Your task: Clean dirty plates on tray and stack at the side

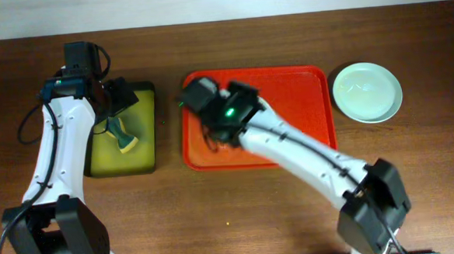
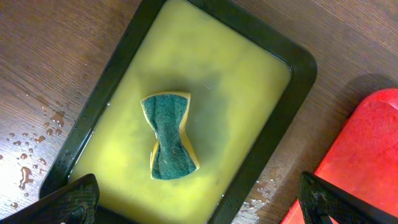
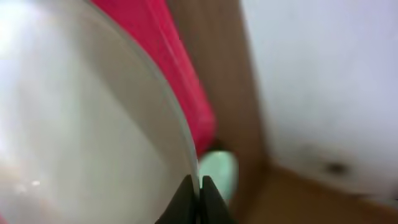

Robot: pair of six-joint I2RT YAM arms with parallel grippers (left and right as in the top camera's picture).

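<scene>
Over the tray, the right gripper is pinching a plate by its rim, apparently to set it down on the plate at the right. The left gripper is hovering spread, and next likely needs to grasp the sponge.

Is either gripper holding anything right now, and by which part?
The right gripper pinches a plate by its rim. The left gripper is open above the sponge, holding nothing.
</scene>
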